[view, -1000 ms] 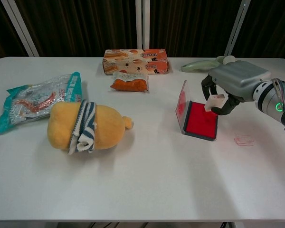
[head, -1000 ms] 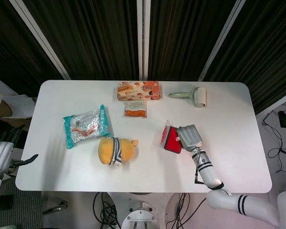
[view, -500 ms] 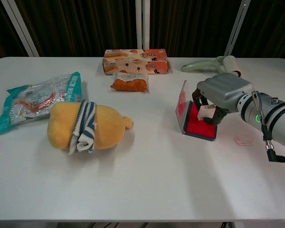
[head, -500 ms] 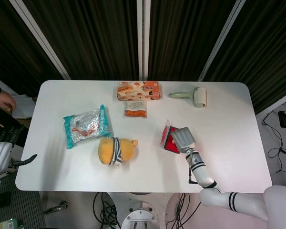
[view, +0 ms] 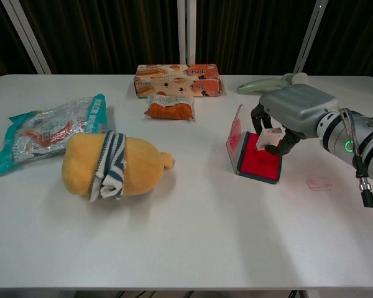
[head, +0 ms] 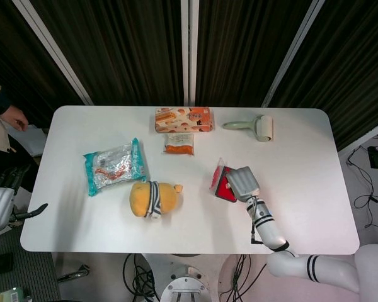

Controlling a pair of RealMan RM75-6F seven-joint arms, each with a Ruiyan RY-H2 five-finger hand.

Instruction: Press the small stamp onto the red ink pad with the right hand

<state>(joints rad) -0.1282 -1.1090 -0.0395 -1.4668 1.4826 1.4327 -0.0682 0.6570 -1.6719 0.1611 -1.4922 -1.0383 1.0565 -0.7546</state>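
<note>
The red ink pad (view: 259,163) lies open on the white table, its clear lid (view: 232,139) standing up on its left side; in the head view the ink pad (head: 222,186) is partly covered by my hand. My right hand (view: 290,112) hovers over the pad's far right part and holds the small white stamp (view: 267,138) between its fingers. The stamp's lower end is just above or touching the red surface; I cannot tell which. From above my right hand (head: 240,182) hides part of the stamp. My left hand (head: 6,204) hangs off the table's left edge, holding nothing, its fingers spread.
A yellow plush with a striped scarf (view: 114,164) lies left of the pad. A snack bag (view: 48,130), an orange packet (view: 169,108), a biscuit box (view: 177,80) and a lint roller (view: 280,84) sit farther back. A faint red stamp mark (view: 319,183) shows right of the pad.
My right hand shifted the stamp a little over the pad. The pad has shifted a little. A person's arm appeared at the far left.
</note>
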